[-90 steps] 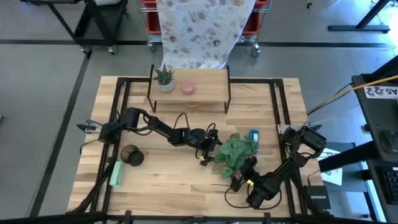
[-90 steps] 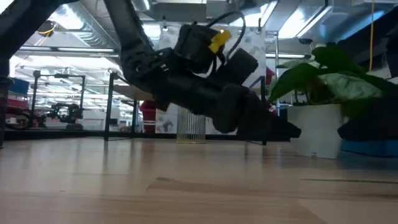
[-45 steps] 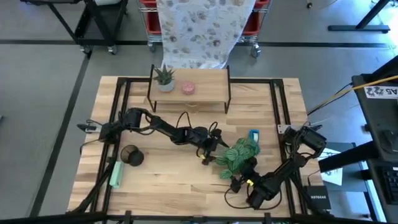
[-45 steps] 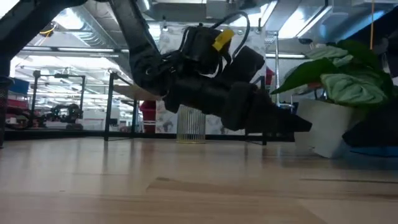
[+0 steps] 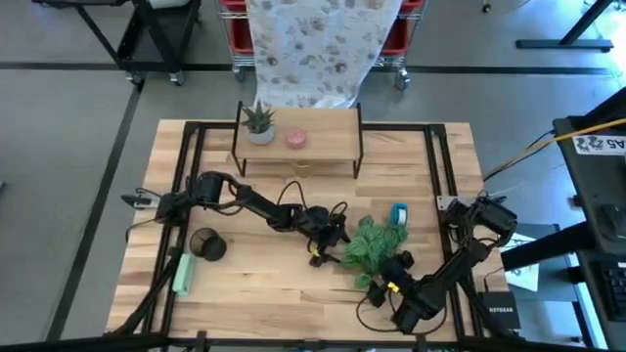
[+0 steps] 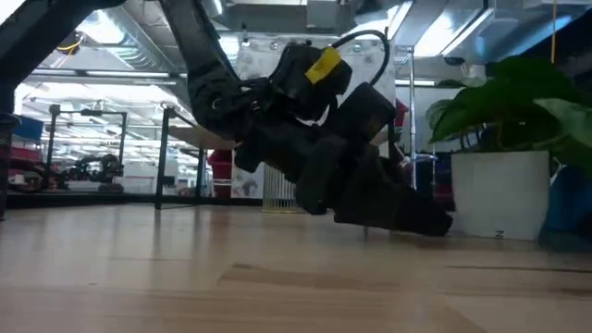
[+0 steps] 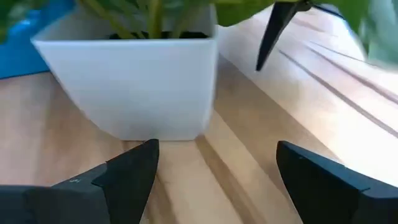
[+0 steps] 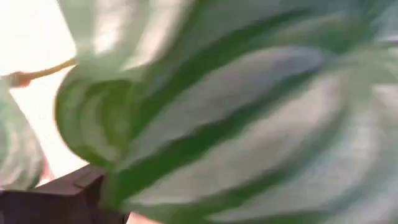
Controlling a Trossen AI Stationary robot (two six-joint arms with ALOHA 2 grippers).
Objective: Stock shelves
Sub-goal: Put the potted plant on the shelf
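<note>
High view first: your left gripper [image 5: 331, 247] is stretched out low over the middle of the wooden table [image 5: 264, 279], right up against the left side of the leafy potted plant [image 5: 372, 244]. From the left wrist view you can see its fingers [image 7: 134, 171] spread wide apart, with the plant's white square pot [image 7: 134, 81] sitting just ahead of them and not between them, so nothing is grabbed. Low view backs that up: the gripper [image 6: 412, 217] is tilted down close to the tabletop, just beside the pot [image 6: 499, 194].

Your right gripper [image 5: 386, 279] is near the front edge, just on the near-right side of the plant. Its wrist view is basically all striped green leaf [image 8: 236, 118], and I can't tell if those fingers are apart or together.

The shelves [image 5: 298, 137] are at the far edge of the table, well apart from both arms. On top you've got a small succulent in a pot [image 5: 259, 122] on the left and a pink round thing [image 5: 295, 138] next to it.

Other stuff: a blue item [image 5: 398, 212] just behind the plant, a dark cup [image 5: 206, 243] on the left, and a light green object [image 5: 182, 274] near it.
</note>
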